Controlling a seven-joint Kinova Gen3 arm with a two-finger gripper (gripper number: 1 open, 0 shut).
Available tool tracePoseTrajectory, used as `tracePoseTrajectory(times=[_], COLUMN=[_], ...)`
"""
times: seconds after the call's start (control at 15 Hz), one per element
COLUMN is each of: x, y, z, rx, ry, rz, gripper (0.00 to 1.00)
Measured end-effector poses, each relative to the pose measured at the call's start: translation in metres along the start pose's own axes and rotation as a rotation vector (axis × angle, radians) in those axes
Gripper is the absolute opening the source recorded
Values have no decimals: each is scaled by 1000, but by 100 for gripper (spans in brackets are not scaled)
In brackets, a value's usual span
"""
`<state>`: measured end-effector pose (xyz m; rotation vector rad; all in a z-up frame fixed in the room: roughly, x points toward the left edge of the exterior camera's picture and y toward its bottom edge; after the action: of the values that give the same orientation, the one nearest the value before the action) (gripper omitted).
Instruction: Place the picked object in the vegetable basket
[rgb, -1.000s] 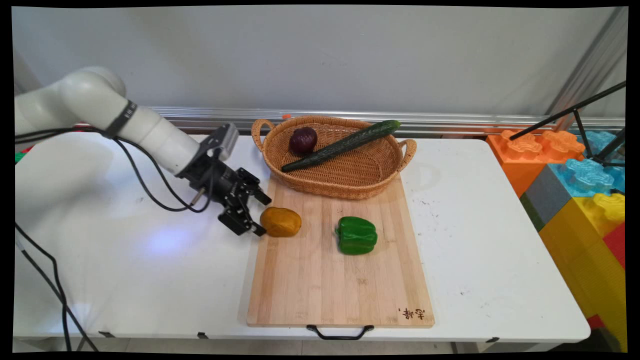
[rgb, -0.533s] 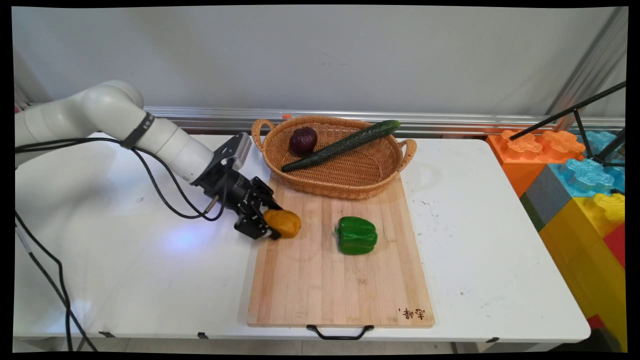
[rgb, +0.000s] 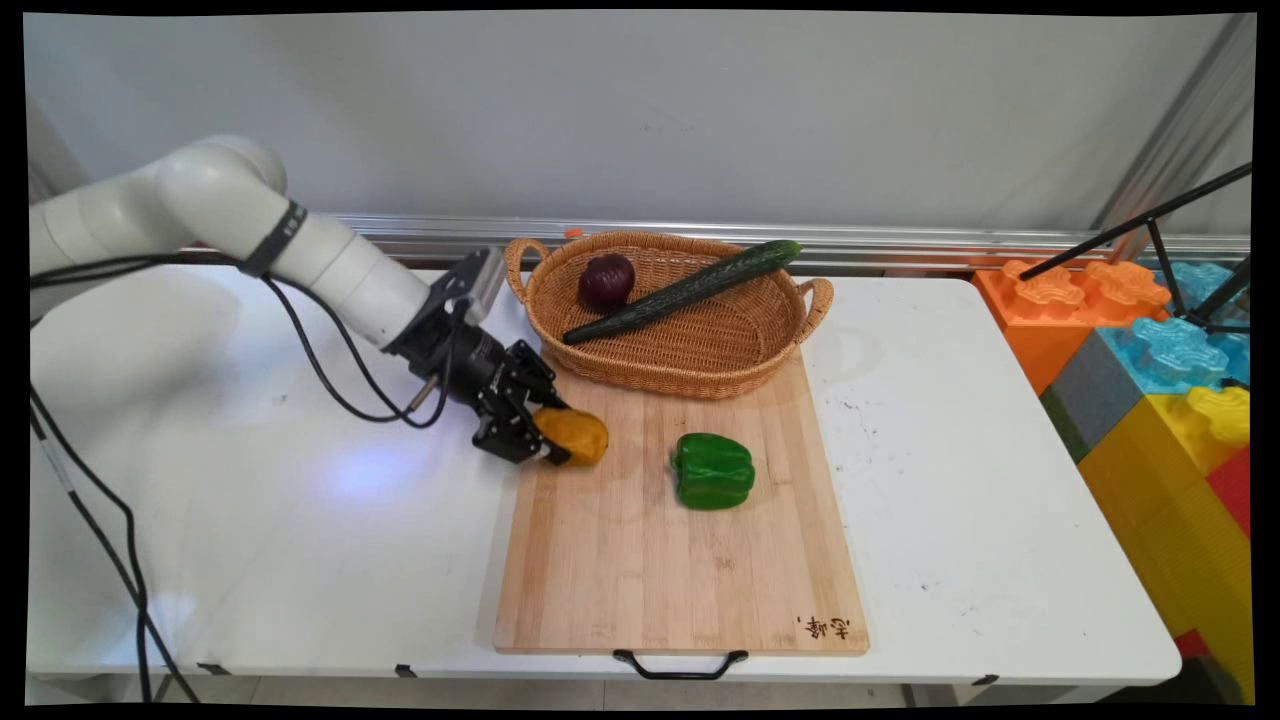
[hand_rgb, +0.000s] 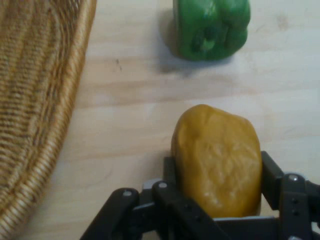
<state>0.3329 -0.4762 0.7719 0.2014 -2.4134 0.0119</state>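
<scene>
gripper (rgb: 548, 440) low over the left edge of the cutting board (rgb: 650, 570), fingers (hand_rgb: 172, 175) closed in against both sides of a yellow-brown potato (rgb: 575, 435), gripping it. hand view: potato (hand_rgb: 217, 157) fills the gap between the fingers, wood grain beyond. cannot tell whether the potato rests on the board or is just clear of it. green bell pepper (rgb: 713, 470) lies on the board to the right, apart from the potato; also seen ahead in the hand view (hand_rgb: 212, 27). wicker basket (rgb: 690, 370) sits at the board's far end, holding a red onion (rgb: 606, 280) and a long cucumber (rgb: 685, 290) leaning across its rim. all on a white table (rgb: 950, 480). coloured blocks (rgb: 1150, 340) stacked at the far right.
</scene>
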Motion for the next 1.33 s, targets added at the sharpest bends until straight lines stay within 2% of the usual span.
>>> tracePoseTrajectory(times=[0.2, 0.53, 0.73, 0.87, 1.33], x=[22, 82, 116, 128, 136], y=[1, -4, -19, -29, -69], z=[-15, -42, -40, -33, 10], rx=[8, 46, 122, 170, 302], ry=[23, 105, 151, 161, 109], rz=[-17, -121, -204, -255, -416], gripper=[0, 0, 0, 0, 0])
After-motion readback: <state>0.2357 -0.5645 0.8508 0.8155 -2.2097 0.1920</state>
